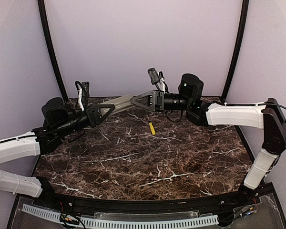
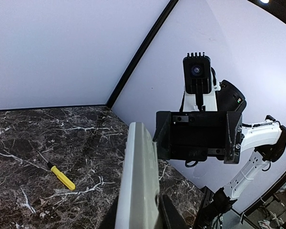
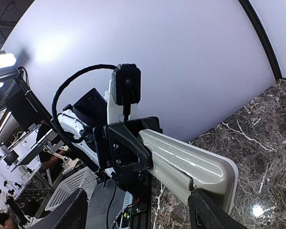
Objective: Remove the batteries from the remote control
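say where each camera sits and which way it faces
top external: above and behind the arms, facing down over the table; both show
left wrist: on the left arm, facing along the remote control to the right gripper; own fingers show
right wrist: on the right arm, facing back at the left gripper; own fingers show
shared: top external and left wrist both see the screwdriver

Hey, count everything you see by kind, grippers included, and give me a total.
Remote: 1
Screwdriver: 1
Grippers: 2 (left gripper, right gripper)
Batteries: 0 in view
Total: 4
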Action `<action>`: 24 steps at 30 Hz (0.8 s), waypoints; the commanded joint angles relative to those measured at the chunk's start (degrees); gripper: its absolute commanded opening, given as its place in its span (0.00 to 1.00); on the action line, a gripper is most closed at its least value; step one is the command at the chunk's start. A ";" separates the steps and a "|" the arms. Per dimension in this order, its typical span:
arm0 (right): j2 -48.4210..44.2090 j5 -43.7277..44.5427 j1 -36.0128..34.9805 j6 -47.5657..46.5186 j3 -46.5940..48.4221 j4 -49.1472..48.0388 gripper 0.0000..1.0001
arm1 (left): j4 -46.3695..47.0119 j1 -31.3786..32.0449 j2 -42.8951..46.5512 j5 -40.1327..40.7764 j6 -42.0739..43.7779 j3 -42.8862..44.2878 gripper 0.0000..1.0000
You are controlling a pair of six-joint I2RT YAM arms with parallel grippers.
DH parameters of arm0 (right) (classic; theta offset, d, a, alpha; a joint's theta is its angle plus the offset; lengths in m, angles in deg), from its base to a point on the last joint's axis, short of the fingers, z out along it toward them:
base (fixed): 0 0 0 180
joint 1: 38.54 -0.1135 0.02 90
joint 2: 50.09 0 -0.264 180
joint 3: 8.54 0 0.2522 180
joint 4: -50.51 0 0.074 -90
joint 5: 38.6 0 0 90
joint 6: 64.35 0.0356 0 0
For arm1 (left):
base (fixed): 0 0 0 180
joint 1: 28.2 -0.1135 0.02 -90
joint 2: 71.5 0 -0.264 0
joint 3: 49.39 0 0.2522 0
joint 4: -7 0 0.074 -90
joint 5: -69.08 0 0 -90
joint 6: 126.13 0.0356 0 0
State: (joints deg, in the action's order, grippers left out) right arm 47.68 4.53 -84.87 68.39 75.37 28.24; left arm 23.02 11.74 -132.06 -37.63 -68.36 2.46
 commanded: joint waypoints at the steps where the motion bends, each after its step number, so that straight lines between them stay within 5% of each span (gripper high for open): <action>1: 2.48 -4.76 -2.02 2.16 -1.39 1.13 0.72 | 4.52 2.42 1.01 -6.36 2.34 1.42 0.00; 24: 3.26 -5.65 -1.66 3.71 -1.99 -0.40 0.72 | 1.99 2.40 0.79 -0.72 5.28 0.25 0.00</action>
State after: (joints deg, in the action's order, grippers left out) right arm 48.69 3.24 -84.58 70.99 73.45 25.50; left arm 19.64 12.53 -131.49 -35.77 -63.62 2.44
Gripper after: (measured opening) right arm 0.721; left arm 0.215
